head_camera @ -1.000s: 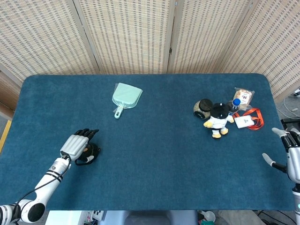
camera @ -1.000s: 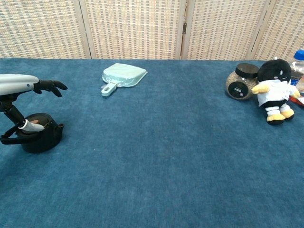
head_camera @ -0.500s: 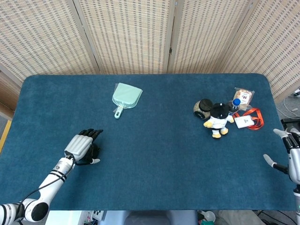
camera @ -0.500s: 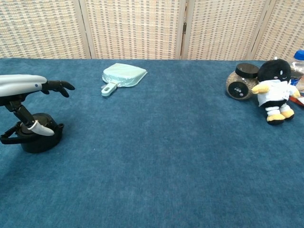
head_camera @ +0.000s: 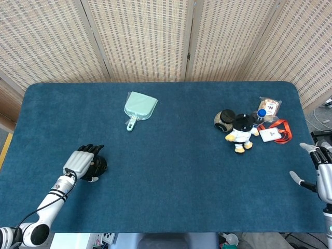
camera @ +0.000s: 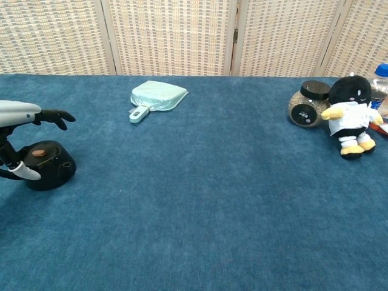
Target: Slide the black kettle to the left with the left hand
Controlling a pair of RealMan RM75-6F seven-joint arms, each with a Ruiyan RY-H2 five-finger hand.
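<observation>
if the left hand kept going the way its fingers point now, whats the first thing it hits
Probably the dustpan. The left hand sits over the black kettle, fingers aimed right and slightly away. That line crosses bare blue table; the mint dustpan's handle looks about on it, though depth is uncertain.

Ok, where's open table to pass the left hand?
Wide bare cloth between the kettle under the left hand, the dustpan and the plush toy. Crowded only around that toy: jar, bottle, lanyard.
</observation>
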